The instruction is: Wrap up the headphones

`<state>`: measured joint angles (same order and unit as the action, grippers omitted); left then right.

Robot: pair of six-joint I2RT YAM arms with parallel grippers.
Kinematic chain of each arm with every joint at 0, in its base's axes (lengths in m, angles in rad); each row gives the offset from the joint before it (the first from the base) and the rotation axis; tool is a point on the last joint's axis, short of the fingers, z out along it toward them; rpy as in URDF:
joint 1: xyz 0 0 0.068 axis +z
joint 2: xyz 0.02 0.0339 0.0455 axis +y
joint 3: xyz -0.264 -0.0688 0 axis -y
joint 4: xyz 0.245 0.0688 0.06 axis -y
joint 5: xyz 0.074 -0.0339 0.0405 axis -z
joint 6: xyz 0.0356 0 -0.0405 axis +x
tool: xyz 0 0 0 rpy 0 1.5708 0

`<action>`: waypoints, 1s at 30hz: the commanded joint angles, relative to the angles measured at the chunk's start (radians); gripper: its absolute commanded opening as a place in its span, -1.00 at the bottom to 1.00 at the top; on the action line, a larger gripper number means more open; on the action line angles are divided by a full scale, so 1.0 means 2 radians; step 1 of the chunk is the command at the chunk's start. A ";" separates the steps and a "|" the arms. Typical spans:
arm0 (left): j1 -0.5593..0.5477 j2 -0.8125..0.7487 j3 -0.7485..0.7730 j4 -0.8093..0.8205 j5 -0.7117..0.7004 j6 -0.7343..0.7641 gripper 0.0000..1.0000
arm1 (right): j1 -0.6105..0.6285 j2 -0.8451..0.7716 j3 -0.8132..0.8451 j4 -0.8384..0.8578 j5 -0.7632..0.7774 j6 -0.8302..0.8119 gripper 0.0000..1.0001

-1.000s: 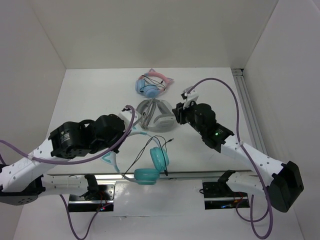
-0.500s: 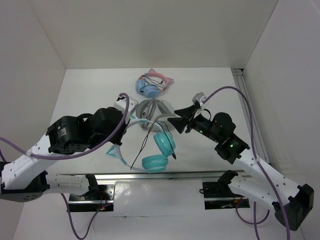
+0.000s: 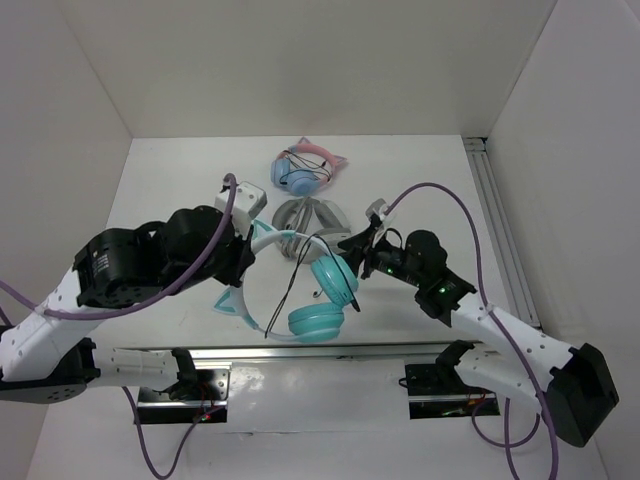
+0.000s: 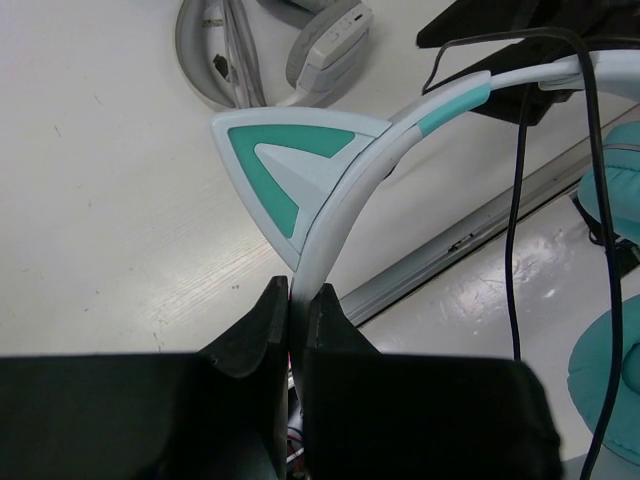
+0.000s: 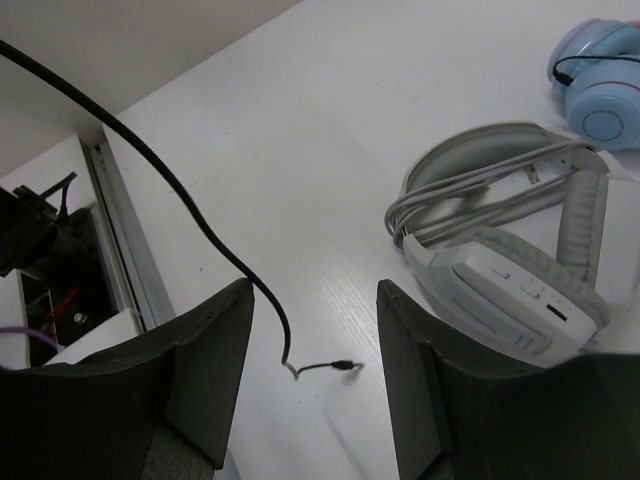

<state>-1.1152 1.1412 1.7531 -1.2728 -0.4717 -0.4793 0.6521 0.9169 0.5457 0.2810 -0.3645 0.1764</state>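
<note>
**While the left tool point(image 4: 297, 292) clamps the white plastic headband point(image 4: 350, 195), the thin black cable point(image 5: 210, 228) hangs before the open right tool point(image 5: 312, 300)**

Position. The teal-cupped, cat-eared headphones point(image 3: 318, 322) are at the near middle of the white worktop point(image 3: 430, 180), between the two arms. The headband end is raised off the surface. Whether the round teal ear cups point(image 3: 335, 280) rest on anything I cannot tell.

Left tool. The jaws are pinched narrow on the headband's edge, just below its teal-and-white triangular ear. From that grip the band's long axis runs rightward toward the right arm and ends at the ear cups.

Right tool. The fingers stand apart with nothing between them, and the wrist view shows them touching nothing. From above, the tool sits just beside the upper ear cup; contact cannot be told.

Key relation. The cable slants across the right wrist view from upper left downward. Its small plug point(image 5: 343, 367) shows in the gap beyond the fingertips. The right tool is far nearer to the strand than the left.

Judgement: the coming pick-up depends on the cable lying ahead of and below the right tool, crossing the gap at a slant. The opening looks ample for so thin a strand.

Caution. A grey-white headset with its cord already coiled point(image 5: 500, 240) lies just beyond, to the right. A blue-and-pink cat-ear headset point(image 3: 305, 170) lies farther back.
</note>
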 commanded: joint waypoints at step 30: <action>-0.001 -0.071 0.039 0.092 -0.080 -0.090 -1.00 | 0.112 0.224 -0.073 0.345 0.050 0.062 -0.51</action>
<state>-1.1152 1.0096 1.8023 -1.1965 -0.6041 -0.6052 0.8562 1.3491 0.3958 0.8352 -0.2878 0.2993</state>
